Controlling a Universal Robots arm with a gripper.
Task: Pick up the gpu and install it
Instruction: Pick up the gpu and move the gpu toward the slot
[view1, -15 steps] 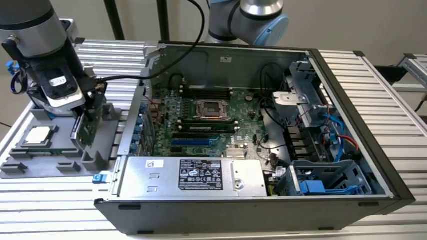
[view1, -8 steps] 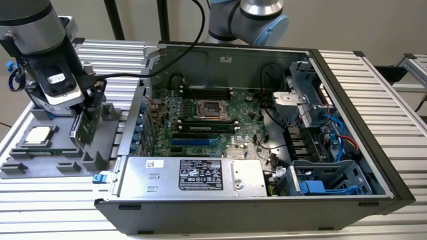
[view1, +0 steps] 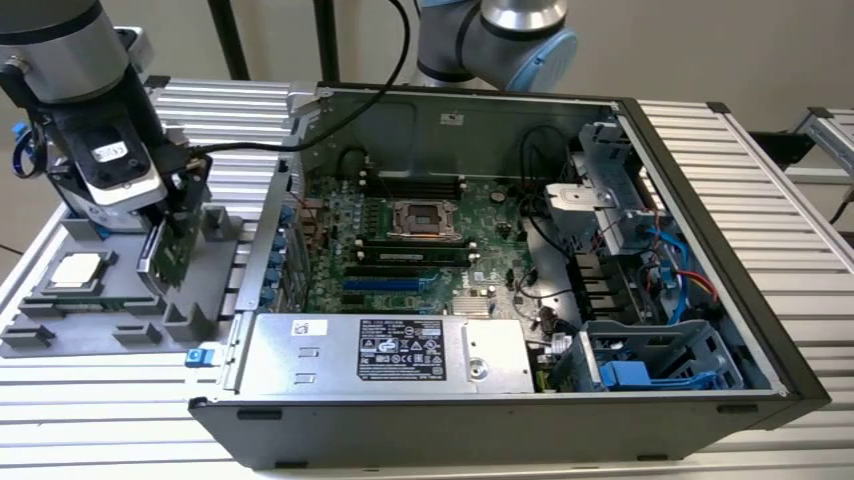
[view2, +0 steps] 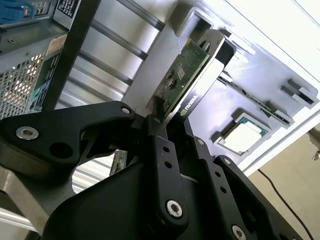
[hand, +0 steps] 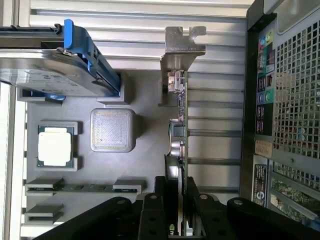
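The gpu (view1: 166, 258) is a thin green card standing on edge in the grey parts tray (view1: 80, 325), at the exterior view's left beside the open computer case (view1: 441, 400). My gripper (view1: 171, 215) comes down on it from above. In the first wrist view the black fingers (hand: 161, 192) press both faces of the gpu (hand: 179, 135), whose silver bracket (hand: 184, 42) is at the end away from my gripper (hand: 178, 187). In the second wrist view the gpu (view2: 182, 75) sticks out from the gripper (view2: 167, 117). I cannot tell whether the card still rests in its holder.
A square silver CPU chip (hand: 55, 146) and a silver hard drive with a blue frame (hand: 55, 75) share the tray. Inside the case lie the motherboard (view1: 400, 250), its blue card slot (view1: 387, 283), the power supply (view1: 400, 350) and cables (view1: 667, 280). The case's rear wall (hand: 280, 100) stands close beside the card.
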